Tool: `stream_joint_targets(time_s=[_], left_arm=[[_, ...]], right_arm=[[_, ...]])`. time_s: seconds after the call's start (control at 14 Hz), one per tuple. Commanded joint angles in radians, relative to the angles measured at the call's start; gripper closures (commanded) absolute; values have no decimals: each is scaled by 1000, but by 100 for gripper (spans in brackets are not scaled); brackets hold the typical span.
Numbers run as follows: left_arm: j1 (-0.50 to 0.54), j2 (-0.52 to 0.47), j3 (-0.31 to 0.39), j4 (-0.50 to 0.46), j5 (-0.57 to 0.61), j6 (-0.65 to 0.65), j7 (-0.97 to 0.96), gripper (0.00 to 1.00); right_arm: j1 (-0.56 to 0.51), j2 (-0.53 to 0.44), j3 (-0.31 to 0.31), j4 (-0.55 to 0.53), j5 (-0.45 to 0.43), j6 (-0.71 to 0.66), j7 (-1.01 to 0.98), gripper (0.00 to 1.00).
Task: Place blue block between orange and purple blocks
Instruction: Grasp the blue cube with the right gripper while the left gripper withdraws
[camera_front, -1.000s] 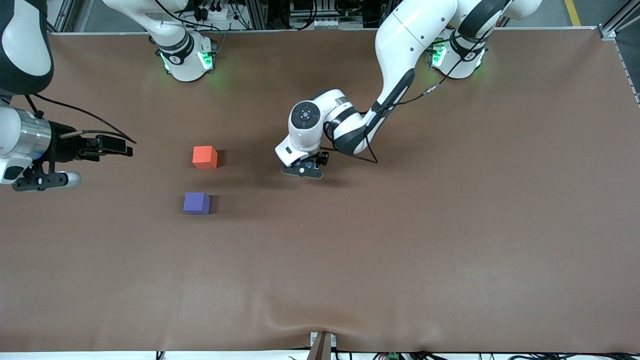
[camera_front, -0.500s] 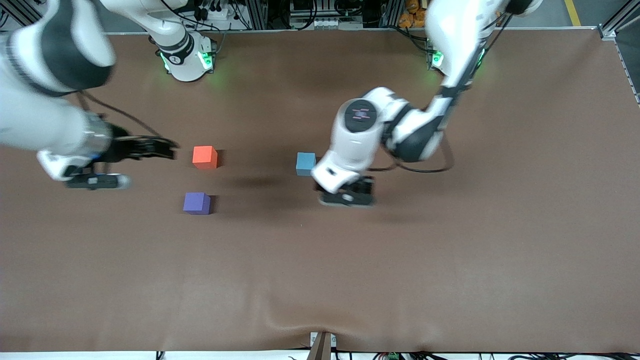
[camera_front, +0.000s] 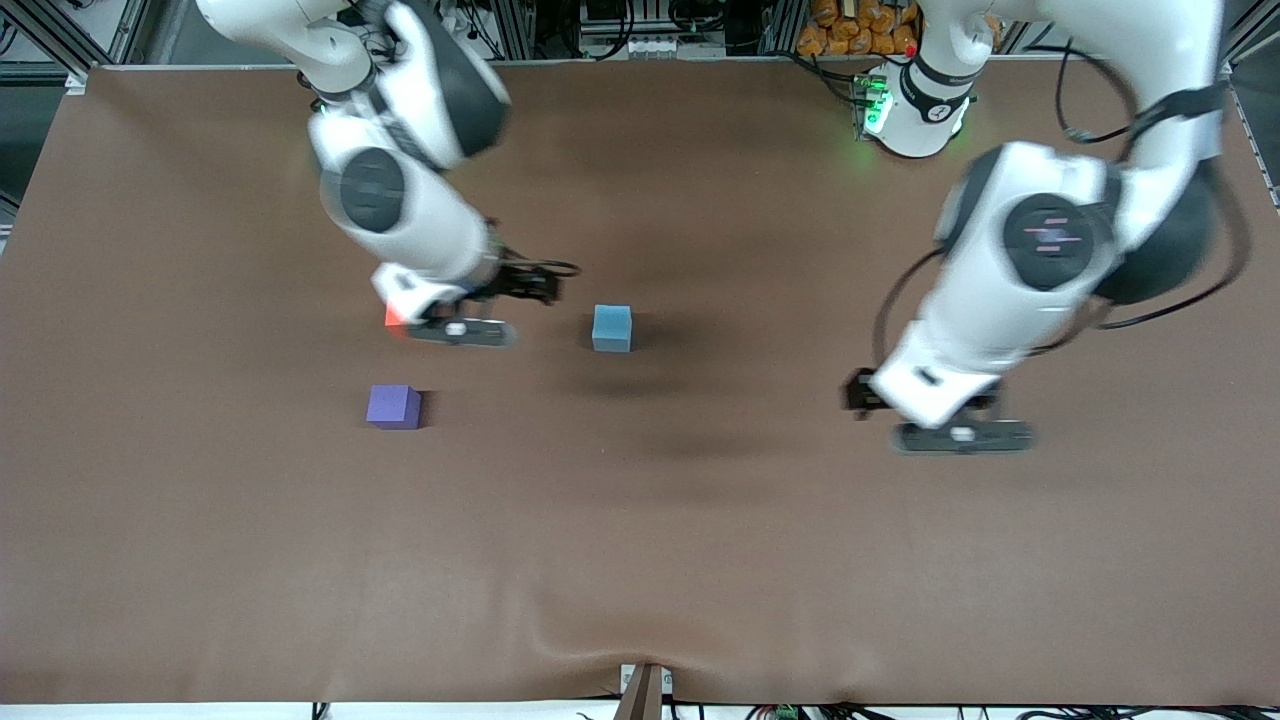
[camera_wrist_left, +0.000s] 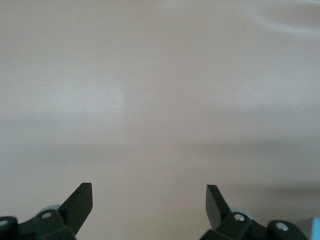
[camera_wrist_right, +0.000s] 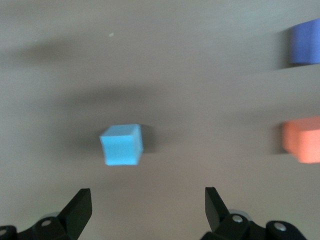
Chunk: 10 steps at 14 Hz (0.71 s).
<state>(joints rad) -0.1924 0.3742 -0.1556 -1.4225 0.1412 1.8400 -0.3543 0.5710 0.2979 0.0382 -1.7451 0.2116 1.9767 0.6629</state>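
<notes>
Nearest the front camera, the left claw hangs over bare worktop toward the left arm's end, fingers spread and empty, seemingly out of the job. Farther up sits the purple block, then the blue block, alone and well apart from the pair. Beside it the right claw, spread wide, hovers high between the orange and blue blocks, likely moving to grasp the blue one. Only the right wrist view shows all three cubes unobstructed; the front view hides most of the orange one.
</notes>
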Motion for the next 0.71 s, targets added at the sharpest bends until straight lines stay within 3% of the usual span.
stream_joint_targets(time_s=[0.0,0.36,0.57,0.64], left_arm=[[95,-99,-18,-82,-17,-56,81,0],[186,-313,-3,-246,-92,-131,236,0],[105,-428,144,-346,-95,-136,357,0],[107,-448,151,-357,-103,-137,368,0]], right_arm=[[90,134,-15,33,5,127,64,0],[167,240,-18,30,-136,206,162,0],[187,296,-18,27,-152,292,185,0],[190,306,-18,30,-152,294,201,0]])
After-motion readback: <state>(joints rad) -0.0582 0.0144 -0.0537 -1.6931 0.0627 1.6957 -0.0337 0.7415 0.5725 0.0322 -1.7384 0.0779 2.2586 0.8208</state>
